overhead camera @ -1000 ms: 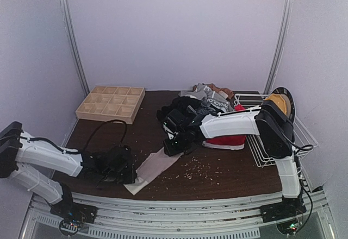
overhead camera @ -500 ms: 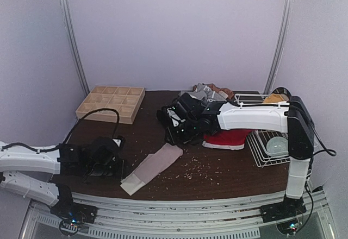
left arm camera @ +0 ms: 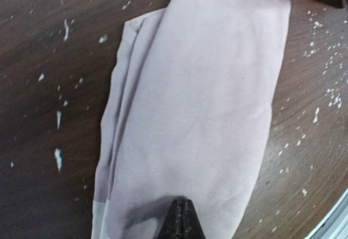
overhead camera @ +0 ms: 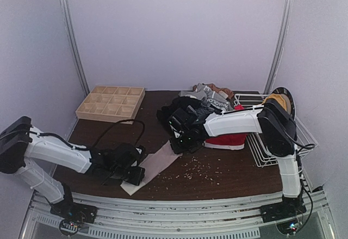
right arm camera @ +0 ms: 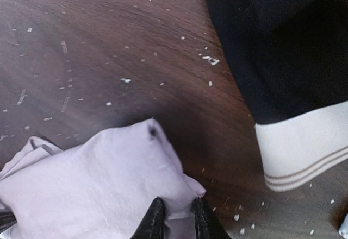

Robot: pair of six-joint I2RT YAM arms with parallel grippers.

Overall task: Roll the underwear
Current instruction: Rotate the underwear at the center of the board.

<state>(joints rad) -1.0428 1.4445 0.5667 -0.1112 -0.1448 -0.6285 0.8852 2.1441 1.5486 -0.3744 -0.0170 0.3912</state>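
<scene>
The pale underwear (left arm camera: 201,103) is cut off by the left wrist view's bottom edge.

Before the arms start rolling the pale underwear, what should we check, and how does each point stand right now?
1. Pale underwear folded into a flat strip: ok.
2. Left gripper shut at the strip's near end: ok; whether it actually pinches cloth: cannot tell.
3. Right gripper closed on the far corner: ok.
4. Black underwear lying apart from the strip: ok.
5. Table clean around the strip: not ok, crumbs lie scattered beside it.
</scene>
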